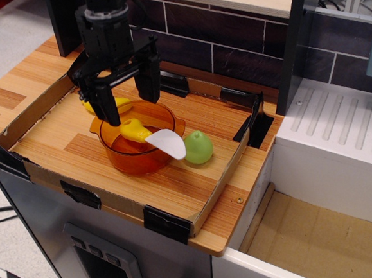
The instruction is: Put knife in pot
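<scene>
The knife [152, 137] lies across the orange transparent pot [133, 155]. Its yellow handle is inside the pot and its white blade rests over the right rim, pointing toward the green pear [198, 147]. The pot stands in the middle of the cardboard-edged tray [81, 193]. My gripper [129, 95] hangs just above the pot's back rim. Its two black fingers are spread apart and hold nothing. The knife lies free below them.
A yellow toy banana [120, 105] lies behind the pot, partly hidden by my left finger. Low cardboard walls with black tape corners ring the tray. A dark brick wall [230, 45] stands behind, and a white ribbed surface [340, 127] lies to the right.
</scene>
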Tool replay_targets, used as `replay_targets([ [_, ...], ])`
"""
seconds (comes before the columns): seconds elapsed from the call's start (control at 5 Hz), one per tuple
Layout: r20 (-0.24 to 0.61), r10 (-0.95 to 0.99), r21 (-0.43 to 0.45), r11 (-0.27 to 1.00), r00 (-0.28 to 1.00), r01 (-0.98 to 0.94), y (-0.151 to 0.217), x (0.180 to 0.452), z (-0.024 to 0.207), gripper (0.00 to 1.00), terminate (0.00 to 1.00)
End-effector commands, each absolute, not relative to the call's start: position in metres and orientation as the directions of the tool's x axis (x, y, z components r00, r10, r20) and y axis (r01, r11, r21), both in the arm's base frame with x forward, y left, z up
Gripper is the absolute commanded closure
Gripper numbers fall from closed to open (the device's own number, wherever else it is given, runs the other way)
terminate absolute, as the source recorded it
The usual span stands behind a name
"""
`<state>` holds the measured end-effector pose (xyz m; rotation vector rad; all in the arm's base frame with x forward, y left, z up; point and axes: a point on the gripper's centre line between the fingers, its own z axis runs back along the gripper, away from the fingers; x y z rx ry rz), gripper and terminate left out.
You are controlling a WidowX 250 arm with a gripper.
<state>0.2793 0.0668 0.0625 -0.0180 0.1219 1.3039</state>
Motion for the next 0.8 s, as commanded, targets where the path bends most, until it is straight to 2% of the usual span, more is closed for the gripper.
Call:
replay_targets([
  [0.0,-0.011,0.98,-0.097,0.198,0.2,-0.975,0.082,0.291,0.143,0.0,0.0],
  [0.2,0.016,0.98,-0.136,0.198,0.198,-0.971,0.094,0.295,0.162,0.0,0.0],
  [0.4,0.016,0.98,-0.136,0.198,0.198,-0.971,0.094,0.295,0.162,0.0,0.0],
  [0.6,0.016,0.98,-0.136,0.198,0.198,-0.971,0.094,0.295,0.162,0.0,1.0],
])
